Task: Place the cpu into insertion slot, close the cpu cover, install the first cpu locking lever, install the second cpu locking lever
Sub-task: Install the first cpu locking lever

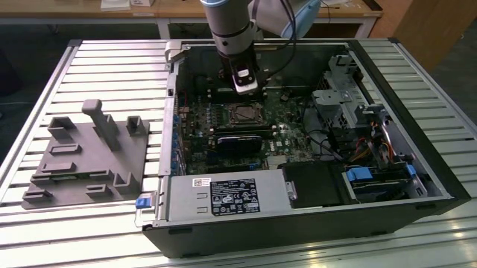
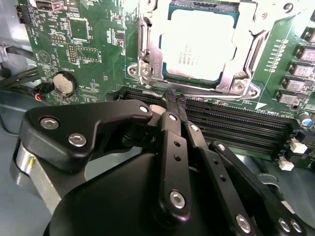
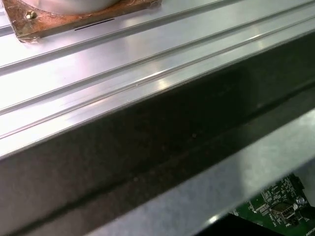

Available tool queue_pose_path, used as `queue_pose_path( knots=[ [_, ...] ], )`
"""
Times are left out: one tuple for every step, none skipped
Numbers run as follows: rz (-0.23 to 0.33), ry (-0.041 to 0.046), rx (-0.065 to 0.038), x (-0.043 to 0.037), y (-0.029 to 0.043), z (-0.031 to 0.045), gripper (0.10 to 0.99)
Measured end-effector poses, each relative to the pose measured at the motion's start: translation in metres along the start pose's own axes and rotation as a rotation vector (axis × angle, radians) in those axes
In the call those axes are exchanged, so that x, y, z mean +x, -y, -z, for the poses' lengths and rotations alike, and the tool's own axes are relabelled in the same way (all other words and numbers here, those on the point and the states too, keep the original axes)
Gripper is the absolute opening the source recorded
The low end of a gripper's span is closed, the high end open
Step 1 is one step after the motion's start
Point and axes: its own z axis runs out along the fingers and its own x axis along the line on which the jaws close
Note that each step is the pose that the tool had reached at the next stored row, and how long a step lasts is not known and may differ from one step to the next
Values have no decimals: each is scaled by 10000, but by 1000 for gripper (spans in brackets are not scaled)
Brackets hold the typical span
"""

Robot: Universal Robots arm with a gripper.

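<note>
Silver cpu (image 2: 199, 44) framed by the cpu cover (image 2: 153, 59) — jaws clenched, empty, beside its edge.

The arm (image 1: 225, 25) reached straight down from above in the exterior view. Its end effector (image 1: 247, 84) pointed downward. In the second wrist view the black fingers (image 2: 169, 142) were pressed together at their tips.

You held the gripper (image 1: 246, 91) inside the open computer case (image 1: 298, 234), close by the insertion slot (image 1: 244, 114) in the green board; the labelled power supply box (image 1: 223, 196) sat nearer the camera; a grey fixture (image 1: 82, 162) lay on the slatted table (image 1: 111, 61) at the exterior view's left.
</note>
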Motion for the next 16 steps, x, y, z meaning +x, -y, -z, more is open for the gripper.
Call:
queue_pose_path(
  knots=[
    [8, -1, 2, -1, 0, -3, 106],
    [14, 0, 3, -1, 0, -6, 106],
    [20, 1, 6, -1, 0, -9, 106],
    [26, 2, 11, -1, 0, -11, 106],
    [32, 3, 16, -1, 1, -12, 106],
    [36, 4, 20, -1, 1, -13, 106],
    [39, 5, 22, -1, 1, -14, 106],
    [41, 7, 22, -1, 1, -16, 106],
    [55, 7, 25, 0, 3, -22, 106],
    [64, 6, 27, 0, 6, -25, 106],
    [70, 4, 28, 0, 7, -27, 106],
    [75, 4, 27, -1, 9, -28, 106],
    [79, 3, 27, -1, 11, -29, 106],
    [86, 2, 26, -2, 13, -31, 106],
    [91, 3, 28, -4, 18, -30, 106],
    [95, 4, 30, -6, 21, -30, 106]
  ],
)
